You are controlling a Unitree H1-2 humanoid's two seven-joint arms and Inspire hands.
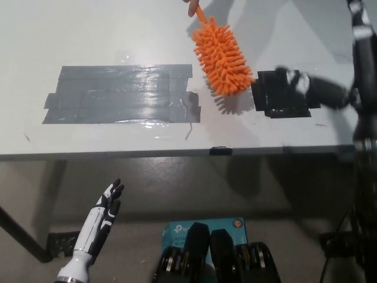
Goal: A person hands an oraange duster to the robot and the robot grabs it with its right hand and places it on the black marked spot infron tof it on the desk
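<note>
A person's hand (189,6) holds the orange duster (222,57) over the desk (118,35), beside the black mark (281,97). The black right hand (327,88), blurred, hovers open nearby; the white left hand (97,224) rests open below.

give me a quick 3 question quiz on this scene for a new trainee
1. True or false: the orange duster is already held by the robot's right hand.
2. Multiple choice: what lies beneath the right hand? A) the large grey tape patch B) the black marked spot C) bare desk
3. Fill in: the left hand rests ____ the desk edge, fingers apart and holding nothing.

Key
1. False: a person's hand holds the duster's handle at the top edge, and the right hand is apart from the duster.
2. B
3. below
</note>
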